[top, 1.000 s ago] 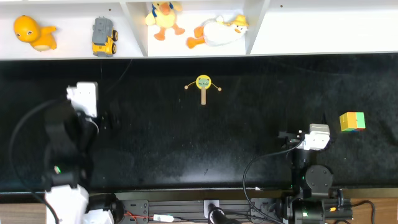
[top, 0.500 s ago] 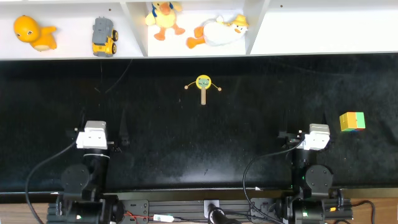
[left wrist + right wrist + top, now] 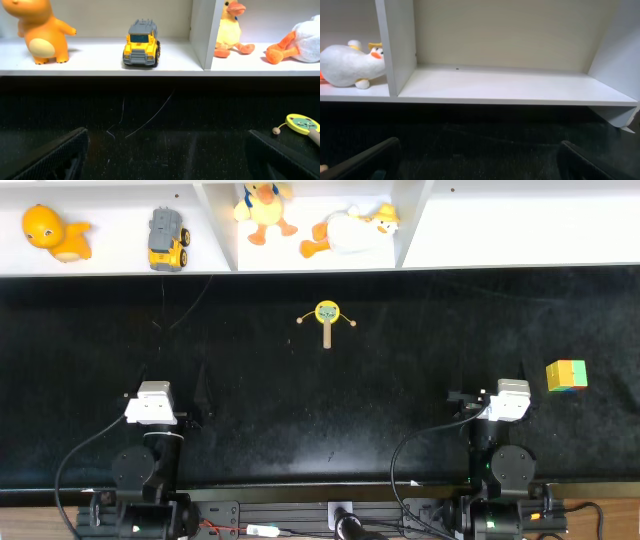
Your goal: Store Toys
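Top view, rattle drum [image 3: 327, 318], head toward shelf [image 3: 500, 242], handle pointing away

The white shelf [image 3: 520, 225] beyond the left claw [image 3: 167, 157] was brightly and evenly lit, almost washed out. The black counter [image 3: 400, 390] stayed dim and matte, with faint pale streaks just ahead of that claw. A soft shadow lay under the yellow truck [image 3: 142, 45], and a dark band ran beneath the shelf's front edge.
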